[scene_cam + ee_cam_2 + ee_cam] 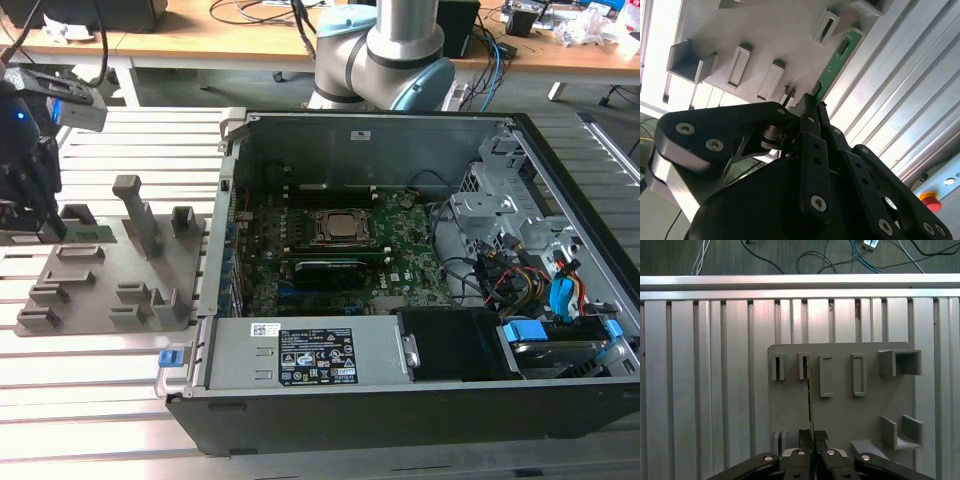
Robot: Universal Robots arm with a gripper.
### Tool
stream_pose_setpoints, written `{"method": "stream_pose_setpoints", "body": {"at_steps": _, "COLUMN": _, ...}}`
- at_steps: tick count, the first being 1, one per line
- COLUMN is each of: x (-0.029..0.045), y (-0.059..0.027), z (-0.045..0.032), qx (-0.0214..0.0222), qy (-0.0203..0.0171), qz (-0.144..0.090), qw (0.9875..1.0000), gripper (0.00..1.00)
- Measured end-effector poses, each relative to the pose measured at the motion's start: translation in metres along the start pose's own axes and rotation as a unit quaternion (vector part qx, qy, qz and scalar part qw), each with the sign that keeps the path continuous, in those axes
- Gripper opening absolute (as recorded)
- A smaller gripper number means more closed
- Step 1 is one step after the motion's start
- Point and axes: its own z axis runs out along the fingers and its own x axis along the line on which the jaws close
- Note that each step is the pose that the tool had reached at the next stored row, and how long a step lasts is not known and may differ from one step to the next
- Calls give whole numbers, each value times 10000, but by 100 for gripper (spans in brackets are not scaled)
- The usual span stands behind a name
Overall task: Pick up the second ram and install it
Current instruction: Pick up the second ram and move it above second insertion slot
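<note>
Black tool (813,434) clamped on narrow green circuit-board ram stick (836,64) (standing on edge) over grey slotted fixture plate (845,412); bare slatted aluminium bench (705,390) flanks the plate.

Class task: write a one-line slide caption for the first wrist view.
The tool grips the second ram, held on edge above the grey holder on the slatted table.

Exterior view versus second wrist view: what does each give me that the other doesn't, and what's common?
Exterior view adds the open computer case with its motherboard. Second wrist view adds the second ram close up, held on edge above the grey fixture, the gripper shut on its near end, plus a red stop button. Shared: the gripper, the grey fixture and the slatted table.
</note>
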Motion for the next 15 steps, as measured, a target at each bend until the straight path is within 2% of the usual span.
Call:
{"method": "stream_pose_setpoints", "body": {"at_steps": 5, "x": -1, "y": 1, "z": -119, "qx": -1, "qy": 1, "qz": 0, "qw": 10000, "gripper": 14}}
{"method": "stream_pose_setpoints", "body": {"at_steps": 9, "x": -2, "y": 1, "z": -281, "qx": -2, "qy": 2, "qz": 0, "qw": 10000, "gripper": 14}}
{"method": "stream_pose_setpoints", "body": {"at_steps": 11, "x": -3, "y": 1, "z": -316, "qx": -2, "qy": 2, "qz": 0, "qw": 10000, "gripper": 14}}
{"method": "stream_pose_setpoints", "body": {"at_steps": 15, "x": -3, "y": 2, "z": -441, "qx": -3, "qy": 3, "qz": 0, "qw": 10000, "gripper": 14}}
